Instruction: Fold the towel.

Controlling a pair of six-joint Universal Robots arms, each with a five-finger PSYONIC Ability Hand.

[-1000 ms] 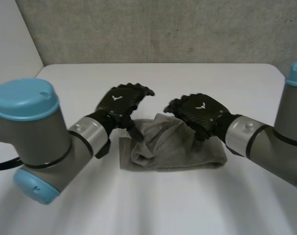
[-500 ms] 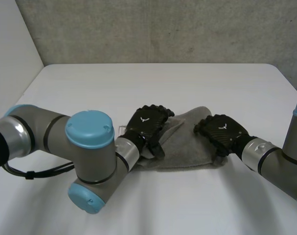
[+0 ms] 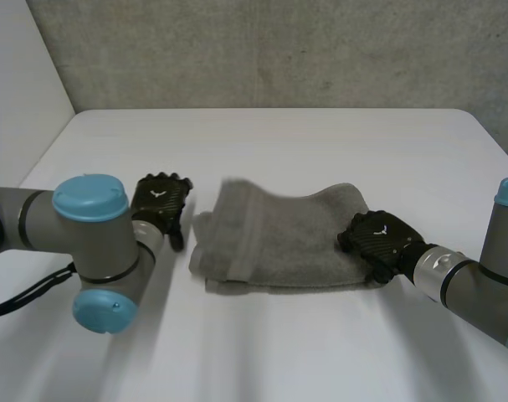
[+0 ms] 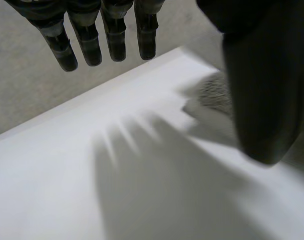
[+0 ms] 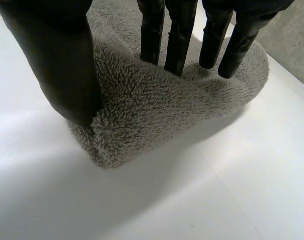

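Towel's folded into a long bundle, one hand on it and one hand off

The grey towel (image 3: 279,239) lies mid-tabletop (image 3: 320,142) with its long axis running side to side between the two arms. The right hand (image 3: 379,239) sits on the towel's right end, straight fingers (image 5: 179,40) slightly apart on top and the thumb (image 5: 66,65) dug into the edge, so it's nipping a ridge of terry. The left hand (image 3: 161,201) is just beside the rumpled left end, not touching, with its fingers (image 4: 86,45) straight, spread and holding nothing. The towel is off its thumb side, so I reckon that hand is the one placed to grab the left end for the next fold.
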